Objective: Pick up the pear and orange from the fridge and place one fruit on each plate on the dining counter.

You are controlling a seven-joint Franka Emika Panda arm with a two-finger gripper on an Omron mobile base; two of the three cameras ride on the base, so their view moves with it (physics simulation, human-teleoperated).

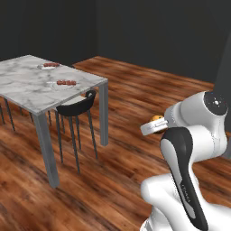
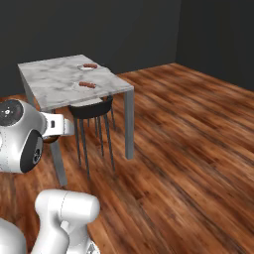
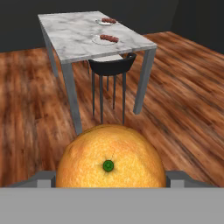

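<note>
My gripper point(image 3: 109, 177) is shut on the orange point(image 3: 110, 158), a bright round fruit that bulges between the two fingertips in the hand view. From the left base view the orange point(image 1: 156, 118) peeks out above the hand, which hangs over the wood floor to the right of the dining counter point(image 1: 27, 85). Two white plates point(image 1: 50, 66) point(image 1: 66, 83), each with a meat skewer, sit on the marble top, one nearer to me than the other. In the hand view the plates point(image 3: 108, 21) point(image 3: 108, 39) lie well ahead. The pear and the fridge are out of view.
A black chair point(image 1: 76, 108) point(image 3: 111, 68) is tucked under the counter's near corner, beside a grey leg point(image 1: 103, 115). Brown wood floor point(image 1: 135, 90) stretches between me and the counter, with dark walls behind.
</note>
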